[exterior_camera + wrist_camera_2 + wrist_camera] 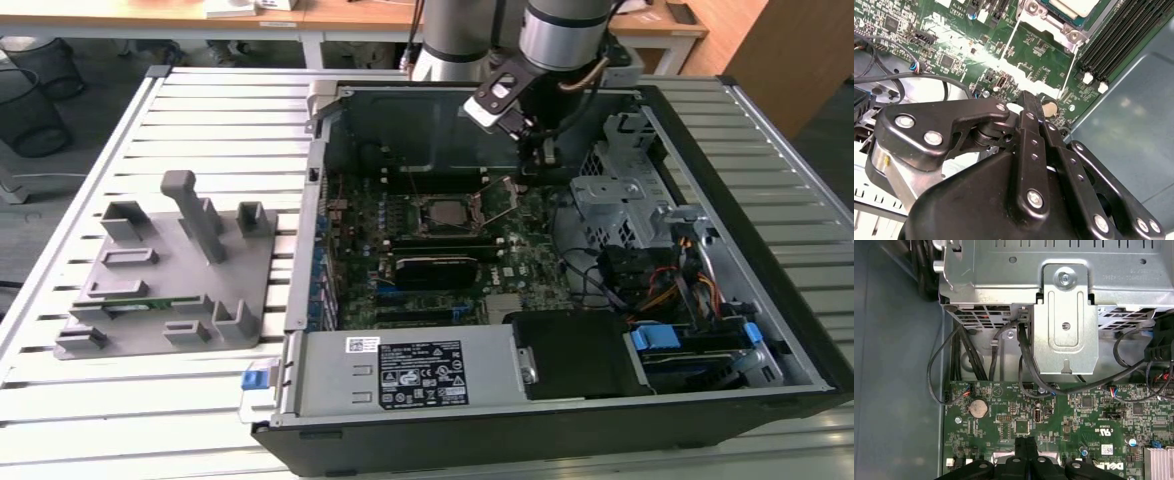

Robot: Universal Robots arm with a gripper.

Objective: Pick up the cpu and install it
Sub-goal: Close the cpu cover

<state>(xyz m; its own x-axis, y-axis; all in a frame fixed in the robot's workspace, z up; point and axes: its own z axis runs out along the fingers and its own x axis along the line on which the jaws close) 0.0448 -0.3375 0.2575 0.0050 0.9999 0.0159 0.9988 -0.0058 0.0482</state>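
The exterior view's top edge is cutting off the arm (567,30) above its wrist. The gripper (541,162) is sitting in the shadow of the case (534,450), so its tips are blending into the dark. In the second wrist view the cpu (1074,5) is running off the picture's edge, with just a pale corner showing. The gripper's black body is covering much of the motherboard (1029,45) there, and a small pale round part (1050,107) is peeking out from behind one finger. In the first wrist view the picture's edge is cropping the gripper to its fingertips.
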